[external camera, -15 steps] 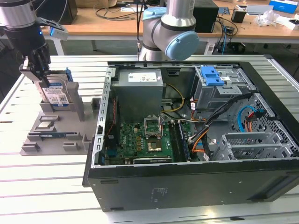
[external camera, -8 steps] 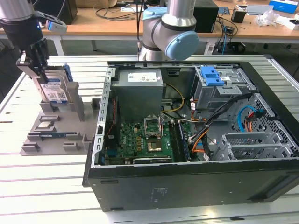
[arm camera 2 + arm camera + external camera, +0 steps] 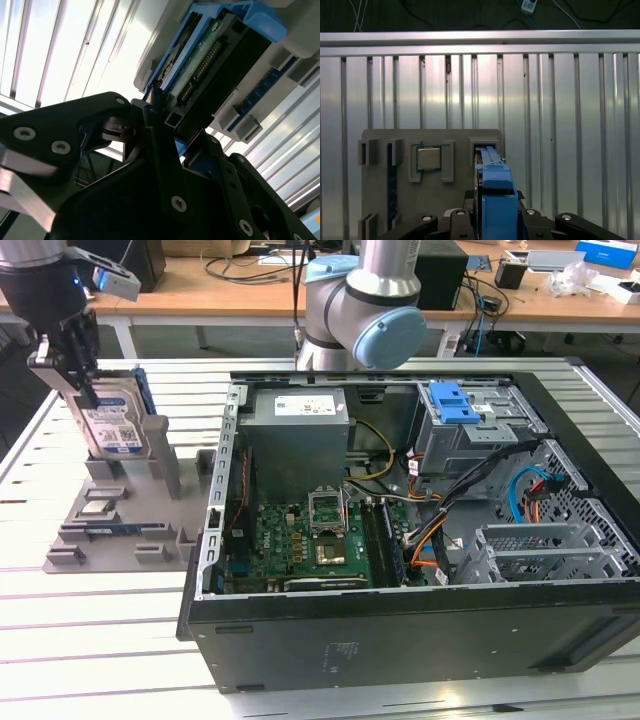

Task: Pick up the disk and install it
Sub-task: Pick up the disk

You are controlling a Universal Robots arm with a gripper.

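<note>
Ribbed aluminium bench [image 3: 100,640] carrying an open black steel computer case [image 3: 400,640], centre frame, and a matte grey plastic holder [image 3: 120,530] at left. The disk [image 3: 112,425], flat silver metal with blue rails, stands upright at the holder, upper left. The gripper [image 3: 78,380] jaws pinch its top edge. A straight vertical pull should keep the rails from binding.

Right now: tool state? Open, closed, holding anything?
The tool is closed on the disk, which stands upright at the grey fixture.
</note>
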